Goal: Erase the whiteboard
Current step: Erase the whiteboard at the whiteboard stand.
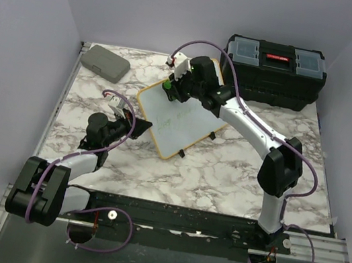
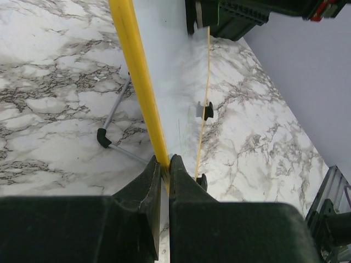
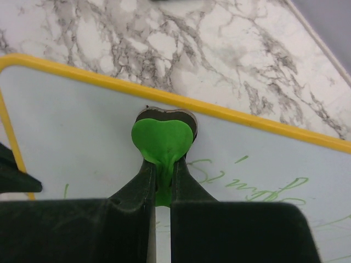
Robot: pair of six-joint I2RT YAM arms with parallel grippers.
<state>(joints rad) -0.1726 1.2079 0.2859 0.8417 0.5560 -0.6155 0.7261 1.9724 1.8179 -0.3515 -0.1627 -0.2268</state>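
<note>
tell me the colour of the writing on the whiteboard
Green writing on the whiteboard, clearest in the right wrist view.

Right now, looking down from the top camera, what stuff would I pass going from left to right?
Grey case → whiteboard → black toolbox.

1. My left gripper point(image 2: 163, 164) pinches the left edge of the whiteboard point(image 1: 181, 122), so that side is blocked.
2. My right gripper point(image 3: 162, 172) presses a green eraser point(image 3: 162, 139) by the far edge; the rest of the board is open.
3. A black toolbox point(image 1: 274, 64) stands behind, on the right.
4. A grey case point(image 1: 105, 62) lies far left.
5. The table point(image 1: 223, 174) is bare near me and on the right.
</note>
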